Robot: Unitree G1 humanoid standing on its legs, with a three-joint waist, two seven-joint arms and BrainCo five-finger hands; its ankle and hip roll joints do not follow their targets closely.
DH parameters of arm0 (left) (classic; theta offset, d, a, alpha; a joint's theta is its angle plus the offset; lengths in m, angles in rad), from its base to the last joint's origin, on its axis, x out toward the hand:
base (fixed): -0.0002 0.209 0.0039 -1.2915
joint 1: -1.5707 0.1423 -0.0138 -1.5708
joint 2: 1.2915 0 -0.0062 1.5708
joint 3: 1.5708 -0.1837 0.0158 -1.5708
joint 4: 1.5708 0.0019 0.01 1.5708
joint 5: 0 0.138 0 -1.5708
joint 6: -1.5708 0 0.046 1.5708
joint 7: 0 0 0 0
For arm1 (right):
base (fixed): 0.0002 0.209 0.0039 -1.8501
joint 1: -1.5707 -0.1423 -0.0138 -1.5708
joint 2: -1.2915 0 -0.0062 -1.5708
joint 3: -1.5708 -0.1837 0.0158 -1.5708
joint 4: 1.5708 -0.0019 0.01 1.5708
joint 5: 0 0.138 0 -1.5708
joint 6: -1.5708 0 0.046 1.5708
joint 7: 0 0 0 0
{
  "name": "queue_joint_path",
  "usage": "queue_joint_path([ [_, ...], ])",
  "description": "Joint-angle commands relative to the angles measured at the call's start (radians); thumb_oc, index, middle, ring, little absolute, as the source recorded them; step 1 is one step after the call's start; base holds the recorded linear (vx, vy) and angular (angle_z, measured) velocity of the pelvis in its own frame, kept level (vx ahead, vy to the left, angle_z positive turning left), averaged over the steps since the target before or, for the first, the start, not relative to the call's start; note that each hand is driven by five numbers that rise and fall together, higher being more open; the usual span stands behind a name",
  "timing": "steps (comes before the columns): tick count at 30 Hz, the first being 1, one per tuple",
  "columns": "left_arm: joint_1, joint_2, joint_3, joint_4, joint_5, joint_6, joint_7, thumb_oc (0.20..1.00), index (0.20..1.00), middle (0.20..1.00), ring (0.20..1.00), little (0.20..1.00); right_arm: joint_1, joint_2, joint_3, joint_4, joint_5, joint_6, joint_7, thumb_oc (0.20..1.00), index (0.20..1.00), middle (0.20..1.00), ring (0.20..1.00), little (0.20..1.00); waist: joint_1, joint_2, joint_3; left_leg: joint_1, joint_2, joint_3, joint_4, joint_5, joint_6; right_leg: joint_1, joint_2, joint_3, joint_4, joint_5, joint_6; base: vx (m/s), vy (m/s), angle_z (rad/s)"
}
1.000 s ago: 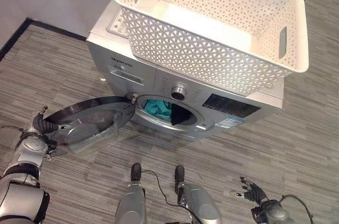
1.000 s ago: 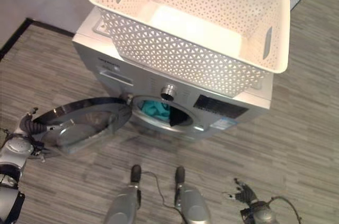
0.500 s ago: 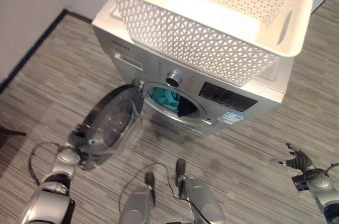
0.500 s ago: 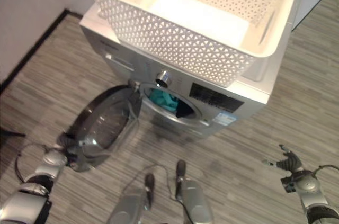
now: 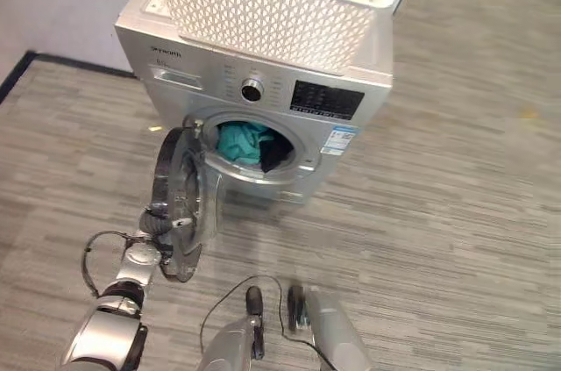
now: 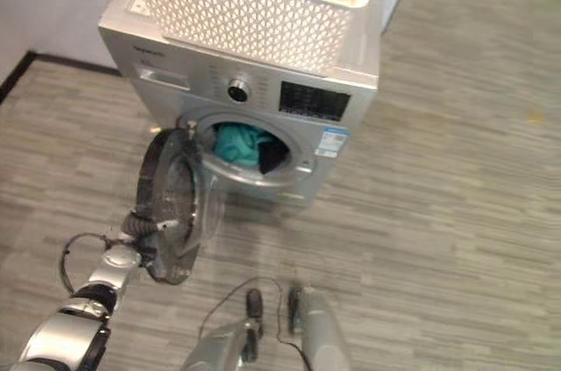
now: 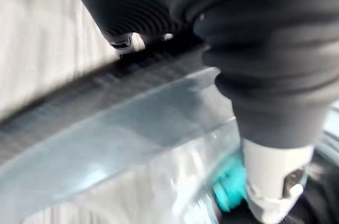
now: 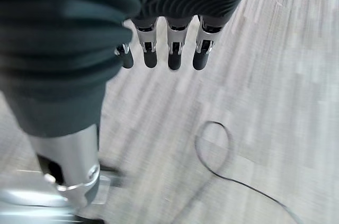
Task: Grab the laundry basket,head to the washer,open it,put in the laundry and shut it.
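Door half swung, laundry loaded

Your left hand (image 5: pixel 160 219) rests on the door (image 5: pixel 180 196) rim, fingers unreadable; the right hand (image 8: pixel 159 49) hangs relaxed over floor. Laundry (image 5: pixel 250 143) sits inside the washer (image 5: pixel 351 117); the opening lies beyond the door from your fingers.

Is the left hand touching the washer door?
Touching. In the left eye view the left hand lies against the outer edge of the half-open door; the left wrist view shows the door's rim and glass right against the hand.

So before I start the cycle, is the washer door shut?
No, open: the door stands swung out, teal laundry showing in the drum, left hand at its rim.
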Motion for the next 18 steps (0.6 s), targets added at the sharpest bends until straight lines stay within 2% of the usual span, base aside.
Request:
queue_joint_path([
  [1,0.043,-0.119,-0.059,0.010,-0.008,0.001,-0.045,1.000,1.000,1.000,1.000,1.000,-0.047,-0.105,0.025,-0.046,0.034,-0.011,-0.030,1.000,1.000,1.000,1.000,1.000,-0.019,0.007,-0.004,0.022,0.035,-0.023,0.140,-0.163,-0.028,-0.018,0.001,0.023,-0.274,0.247,-0.018,0.02,-0.213,-0.29],
  [3,0.047,-0.136,-0.060,0.012,-0.023,0.001,-0.045,1.000,1.000,1.000,1.000,1.000,-0.049,-0.105,0.027,-0.069,0.048,-0.018,-0.032,1.000,1.000,1.000,1.000,1.000,-0.022,0.004,-0.013,0.035,0.043,-0.020,0.131,-0.161,-0.033,0.002,0.006,0.021,-0.302,0.252,-0.022,0.01,-0.175,0.00],
  [5,0.044,-0.200,-0.096,0.005,-0.029,0.003,-0.042,1.000,1.000,1.000,1.000,1.000,-0.040,-0.116,0.044,-0.151,0.054,-0.033,-0.051,1.000,1.000,1.000,1.000,1.000,-0.040,0.002,-0.023,0.052,0.057,-0.025,0.122,-0.149,-0.047,0.028,0.023,0.027,-0.326,0.249,-0.037,-0.02,-0.221,0.26],
  [7,0.009,-0.249,-0.131,0.011,-0.036,0.012,-0.027,1.000,1.000,1.000,1.000,1.000,-0.045,-0.110,0.057,-0.150,0.066,-0.034,-0.062,1.000,1.000,1.000,1.000,1.000,-0.056,0.002,-0.021,0.053,0.064,-0.032,0.121,-0.140,-0.054,0.030,0.034,0.029,-0.317,0.241,-0.048,-0.04,-0.174,0.30],
  [9,-0.098,-0.340,-0.207,0.045,0.018,0.036,0.061,1.000,1.000,1.000,1.000,1.000,-0.076,-0.073,0.106,-0.143,0.067,-0.028,-0.089,1.000,1.000,1.000,1.000,1.000,-0.088,0.001,-0.011,0.059,0.073,-0.031,0.112,-0.129,-0.060,0.025,0.044,0.028,-0.303,0.234,-0.057,-0.06,-0.156,0.48],
  [10,-0.142,-0.371,-0.234,0.060,0.009,0.039,0.070,1.000,1.000,1.000,1.000,1.000,-0.089,-0.068,0.135,-0.141,0.075,-0.021,-0.085,1.000,1.000,1.000,1.000,1.000,-0.107,-0.001,-0.012,0.055,0.074,-0.028,0.106,-0.122,-0.064,0.017,0.046,0.027,-0.299,0.234,-0.058,-0.07,-0.113,0.10],
  [11,-0.191,-0.455,-0.284,0.057,-0.012,0.030,0.042,1.000,1.000,1.000,1.000,1.000,-0.096,-0.073,0.161,-0.141,0.078,-0.024,-0.085,1.000,1.000,1.000,1.000,1.000,-0.124,-0.001,-0.007,0.061,0.078,-0.022,0.097,-0.117,-0.066,0.015,0.050,0.029,-0.293,0.232,-0.059,-0.07,-0.084,0.19],
  [12,-0.243,-0.574,-0.393,-0.001,-0.047,-0.002,0.005,1.000,1.000,1.000,1.000,1.000,-0.106,-0.077,0.186,-0.131,0.081,-0.023,-0.085,1.000,1.000,1.000,1.000,1.000,-0.152,-0.002,-0.004,0.068,0.083,-0.013,0.077,-0.109,-0.066,0.008,0.055,0.034,-0.285,0.232,-0.057,-0.06,-0.077,0.05],
  [14,-0.293,-0.704,-0.542,-0.109,-0.112,-0.025,-0.055,1.000,1.000,1.000,1.000,1.000,-0.096,-0.100,0.194,-0.120,0.084,-0.023,-0.084,1.000,1.000,1.000,1.000,1.000,-0.183,0.006,-0.005,0.079,0.093,0.002,0.054,-0.102,-0.066,-0.001,0.059,0.043,-0.275,0.232,-0.054,-0.04,-0.048,-0.20],
  [16,-0.317,-0.773,-0.659,-0.170,-0.085,-0.036,-0.105,1.000,1.000,1.000,1.000,1.000,-0.096,-0.117,0.184,-0.097,0.093,-0.020,-0.083,1.000,1.000,1.000,1.000,1.000,-0.203,0.017,-0.004,0.082,0.098,0.005,0.041,-0.095,-0.066,-0.009,0.062,0.051,-0.273,0.233,-0.051,-0.02,-0.031,-0.32],
  [18,-0.304,-0.764,-0.695,-0.209,-0.113,-0.049,-0.138,1.000,1.000,1.000,1.000,1.000,-0.094,-0.116,0.173,-0.049,0.083,-0.010,-0.090,1.000,1.000,1.000,1.000,1.000,-0.209,0.032,-0.011,0.084,0.100,0.010,0.025,-0.087,-0.067,-0.012,0.060,0.055,-0.283,0.239,-0.048,0.00,-0.030,-0.52],
])
